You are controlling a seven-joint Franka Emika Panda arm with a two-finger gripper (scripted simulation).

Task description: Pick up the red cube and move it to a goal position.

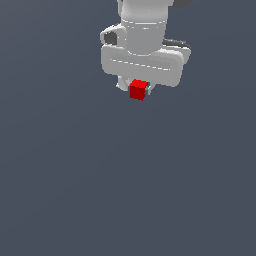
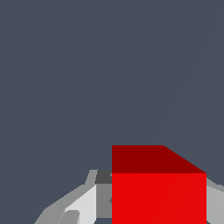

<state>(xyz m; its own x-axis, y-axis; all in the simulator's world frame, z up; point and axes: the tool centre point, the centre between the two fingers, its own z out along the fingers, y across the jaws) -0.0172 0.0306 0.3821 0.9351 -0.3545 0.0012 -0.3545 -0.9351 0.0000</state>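
The red cube [image 1: 138, 90] is small and bright red, and sits between the short fingers under my white gripper [image 1: 137, 90] in the upper middle of the exterior view. The gripper is shut on the cube, a finger against each side. In the wrist view the cube [image 2: 158, 192] fills the lower right, with a grey-white finger [image 2: 89, 201] pressed to one side and a sliver of the other finger [image 2: 215, 201] on the opposite side. Whether the cube rests on the surface or hangs above it cannot be told.
A plain dark grey-blue surface [image 1: 125, 190] fills both views. The white arm body [image 1: 145, 30] stands above the gripper. No goal marker or other object shows.
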